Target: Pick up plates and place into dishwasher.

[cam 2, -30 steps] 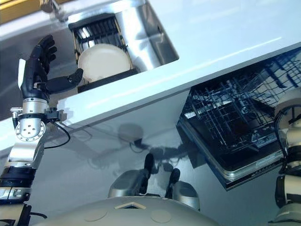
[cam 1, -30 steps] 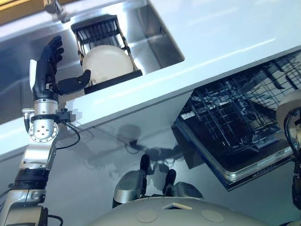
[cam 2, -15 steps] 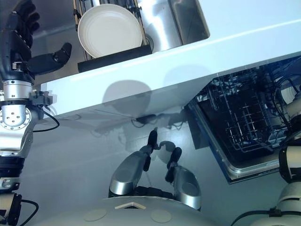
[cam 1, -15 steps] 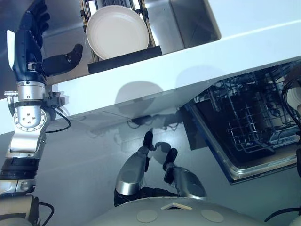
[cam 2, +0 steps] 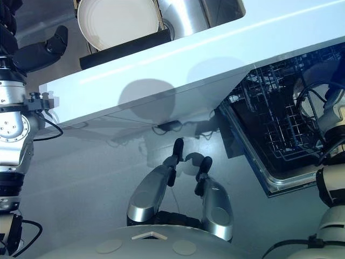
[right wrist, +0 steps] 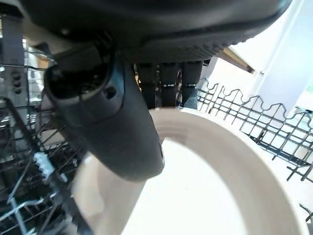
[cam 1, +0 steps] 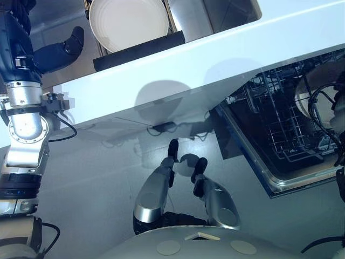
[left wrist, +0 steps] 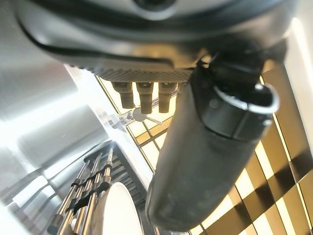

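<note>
My right hand point(right wrist: 112, 112) grips cream plate point(right wrist: 220, 181), thumb over face, fingers behind rim: edge pinch keeps plate upright for rack slot. Plate sits over dishwasher rack point(cam 1: 269, 129), door down. Second plate point(cam 1: 128, 21) stands on edge in black drying rack point(cam 1: 140, 44) in sink, easy to reach. Left hand point(cam 1: 51, 51) beside it, thumb spread, fingers straight, holding nothing. White bench point(cam 1: 226, 59) between the two.

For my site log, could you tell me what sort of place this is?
Most likely a kitchen: a steel sink set in a white counter holds a rack with a plate, and an open dishwasher with wire racks stands below.
</note>
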Tool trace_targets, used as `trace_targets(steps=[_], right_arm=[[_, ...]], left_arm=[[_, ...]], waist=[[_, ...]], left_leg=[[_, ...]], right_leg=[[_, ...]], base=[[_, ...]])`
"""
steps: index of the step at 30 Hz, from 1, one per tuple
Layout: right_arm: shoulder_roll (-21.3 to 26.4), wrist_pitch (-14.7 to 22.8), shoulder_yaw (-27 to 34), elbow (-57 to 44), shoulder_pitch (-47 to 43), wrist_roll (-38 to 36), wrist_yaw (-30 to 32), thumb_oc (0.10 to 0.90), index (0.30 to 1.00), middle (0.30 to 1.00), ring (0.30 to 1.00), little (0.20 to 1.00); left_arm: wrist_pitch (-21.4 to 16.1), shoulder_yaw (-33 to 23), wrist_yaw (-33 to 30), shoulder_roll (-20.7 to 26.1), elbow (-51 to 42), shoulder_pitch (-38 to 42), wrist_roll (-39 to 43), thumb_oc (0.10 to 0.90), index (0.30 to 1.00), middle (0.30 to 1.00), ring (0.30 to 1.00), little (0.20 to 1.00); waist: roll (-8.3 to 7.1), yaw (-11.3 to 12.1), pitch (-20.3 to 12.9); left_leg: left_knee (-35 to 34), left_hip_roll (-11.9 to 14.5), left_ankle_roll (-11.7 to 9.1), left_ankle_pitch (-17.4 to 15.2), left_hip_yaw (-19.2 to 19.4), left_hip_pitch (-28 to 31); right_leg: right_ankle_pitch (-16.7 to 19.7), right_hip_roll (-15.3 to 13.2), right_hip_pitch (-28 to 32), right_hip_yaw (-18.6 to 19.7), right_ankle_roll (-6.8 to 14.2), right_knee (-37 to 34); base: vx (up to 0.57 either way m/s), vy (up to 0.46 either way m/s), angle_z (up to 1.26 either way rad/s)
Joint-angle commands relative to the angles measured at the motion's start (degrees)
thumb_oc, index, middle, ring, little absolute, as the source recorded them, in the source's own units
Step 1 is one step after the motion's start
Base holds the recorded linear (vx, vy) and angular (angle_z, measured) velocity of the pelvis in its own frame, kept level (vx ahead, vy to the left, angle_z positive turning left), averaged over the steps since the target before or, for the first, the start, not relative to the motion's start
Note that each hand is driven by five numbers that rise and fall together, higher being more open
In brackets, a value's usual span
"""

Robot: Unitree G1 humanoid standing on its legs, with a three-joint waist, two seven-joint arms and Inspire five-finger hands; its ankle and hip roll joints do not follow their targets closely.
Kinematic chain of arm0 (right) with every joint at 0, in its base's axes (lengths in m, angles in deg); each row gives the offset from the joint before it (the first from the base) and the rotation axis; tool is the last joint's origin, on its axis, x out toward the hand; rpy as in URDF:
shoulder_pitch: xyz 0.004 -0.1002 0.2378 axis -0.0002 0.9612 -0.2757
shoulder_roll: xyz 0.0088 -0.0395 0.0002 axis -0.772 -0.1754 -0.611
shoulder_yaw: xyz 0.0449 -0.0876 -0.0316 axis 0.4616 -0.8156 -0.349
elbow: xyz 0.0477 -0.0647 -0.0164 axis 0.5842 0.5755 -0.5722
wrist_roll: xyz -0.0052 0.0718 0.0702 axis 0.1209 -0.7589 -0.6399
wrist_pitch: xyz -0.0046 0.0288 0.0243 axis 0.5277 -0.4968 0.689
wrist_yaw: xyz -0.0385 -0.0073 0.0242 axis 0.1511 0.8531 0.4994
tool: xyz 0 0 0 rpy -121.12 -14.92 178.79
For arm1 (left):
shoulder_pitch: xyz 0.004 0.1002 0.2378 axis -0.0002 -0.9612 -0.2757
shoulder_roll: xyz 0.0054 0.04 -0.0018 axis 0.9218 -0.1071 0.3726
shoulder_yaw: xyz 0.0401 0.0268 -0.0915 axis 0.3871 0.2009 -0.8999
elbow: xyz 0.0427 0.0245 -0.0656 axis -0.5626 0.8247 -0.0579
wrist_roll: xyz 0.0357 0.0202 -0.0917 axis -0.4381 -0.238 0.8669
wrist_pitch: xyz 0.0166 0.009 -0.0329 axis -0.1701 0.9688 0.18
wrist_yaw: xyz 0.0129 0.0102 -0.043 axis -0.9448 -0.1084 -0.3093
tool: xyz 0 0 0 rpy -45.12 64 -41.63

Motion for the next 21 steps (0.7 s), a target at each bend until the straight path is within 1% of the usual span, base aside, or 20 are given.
trace_targets(steps=[1,4,6,9,14,16,19,21], right_arm=[[5.0,1.1,-1.1,-7.2,-1.0,1.8,5.1,0.800,0.900,0.900,0.900,0.900],[3.9,3.5,3.1,-10.2,1.7,0.2,7.9,0.800,0.900,0.900,0.900,0.900],[3.6,4.4,5.2,-12.2,3.3,0.8,8.1,0.800,0.900,0.900,0.900,0.900],[2.5,6.5,9.6,-15.8,6.7,-0.7,8.9,0.800,0.900,0.900,0.900,0.900],[-1.0,11.1,17.5,-20.7,12.5,-7.9,10.4,0.800,0.900,0.900,0.900,0.900],[-2.3,11.9,20.0,-23.0,14.5,-9.2,11.3,0.800,0.900,0.900,0.900,0.900],[-3.9,13.0,23.8,-26.8,16.9,-13.3,13.1,0.800,0.900,0.900,0.900,0.900],[-6.3,14.6,26.8,-30.7,19.4,-16.1,14.7,0.800,0.900,0.900,0.900,0.900]], left_arm=[[-6.0,-3.2,-2.7,-3.3,-4.0,0.3,0.0,0.800,0.900,0.900,0.900,0.900],[-6.2,-3.8,-1.7,-4.5,-4.4,-1.0,-0.6,0.800,0.900,0.900,0.900,0.900],[-6.0,-4.1,-1.3,-4.9,-4.8,-1.8,-0.8,0.800,0.900,0.900,0.900,0.900],[-5.8,-4.6,-0.2,-6.2,-5.4,-3.3,-1.3,0.800,0.900,0.900,0.900,0.900],[-4.8,-5.2,1.8,-8.6,-5.4,-5.3,-2.5,0.800,0.900,0.900,0.900,0.900],[-4.2,-5.1,2.3,-9.1,-5.3,-5.7,-3.1,0.800,0.900,0.900,0.900,0.900],[-3.5,-5.1,3.0,-9.1,-5.1,-5.9,-4.1,0.800,0.900,0.900,0.900,0.900],[-3.3,-5.4,3.4,-8.9,-4.7,-6.1,-6.1,0.800,0.900,0.900,0.900,0.900]], waist=[[-0.79,-2.0,-4.4],[-1.08,-2.3,-5.2],[-1.29,-2.5,-5.7],[-1.73,-2.7,-6.9],[-2.14,-3.4,-9.2],[-2.13,-3.7,-10.2],[-2.07,-4.2,-11.6],[-1.90,-5.0,-13.1]], left_leg=[[3.4,0.8,-3.1,-6.4,1.5,1.0],[2.9,0.7,-2.9,-6.8,1.7,2.4],[2.8,0.6,-2.9,-7.0,1.7,3.2],[2.3,0.4,-2.7,-7.4,1.8,5.1],[0.9,0.2,-2.5,-8.3,2.0,9.0],[0.2,0.1,-2.4,-8.7,2.3,10.6],[-0.5,0.1,-2.3,-9.1,2.8,12.2],[-0.9,0.0,-2.2,-9.7,3.3,13.5]], right_leg=[[-1.0,0.5,-2.3,2.0,2.0,2.2],[-1.0,0.4,-1.2,2.3,2.3,1.7],[-1.0,0.5,-0.4,2.5,2.4,1.5],[-1.1,0.5,1.3,2.7,2.7,0.8],[-1.2,0.6,4.9,3.2,3.0,-0.7],[-1.3,0.7,6.3,3.2,3.1,-1.4],[-1.5,0.6,7.7,3.2,3.3,-2.0],[-1.6,0.5,8.7,3.2,3.5,-2.4]], base=[[0.01,0.017,-0.10],[0.04,0.021,-0.09],[0.06,0.024,-0.06],[0.08,0.024,-0.11],[0.11,0.031,-0.06],[0.09,0.043,-0.04],[0.05,0.049,-0.04],[0.03,0.072,-0.04]])
